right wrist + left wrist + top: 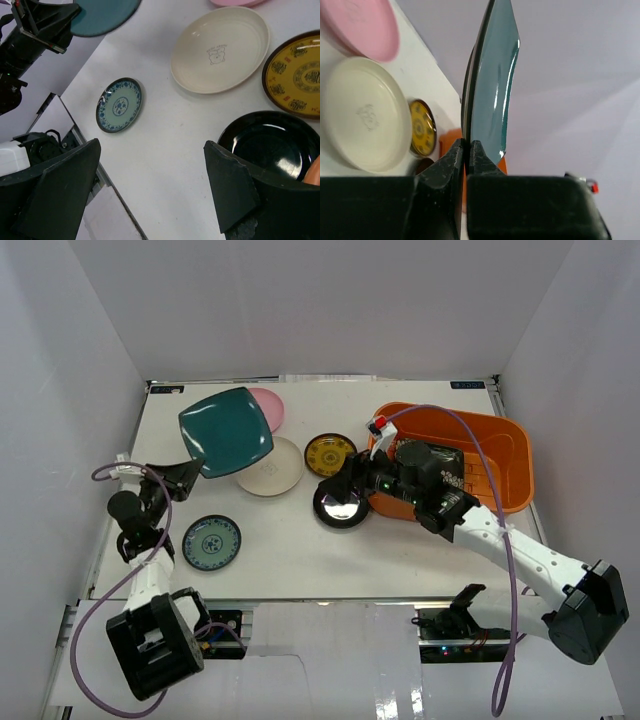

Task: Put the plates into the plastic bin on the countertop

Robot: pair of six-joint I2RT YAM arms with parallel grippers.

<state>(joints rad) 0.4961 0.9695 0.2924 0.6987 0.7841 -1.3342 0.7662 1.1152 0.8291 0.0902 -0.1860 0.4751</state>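
Note:
My left gripper (188, 472) is shut on the rim of the square dark teal plate (227, 431) and holds it tilted above the countertop (290, 550); the left wrist view shows the plate (492, 90) edge-on between my fingers. My right gripper (345, 485) is open and empty over the glossy black plate (341, 506), next to the orange plastic bin (500, 455). The pink plate (268, 408), cream plate (272, 468), yellow-patterned plate (330, 454) and teal-patterned plate (211, 542) lie on the countertop. The square black flowered plate lies in the bin, mostly hidden by my right arm.
White walls close in the countertop at the back and both sides. My right arm (500, 540) stretches across the bin's near-left corner. A purple cable (490, 465) loops over the bin.

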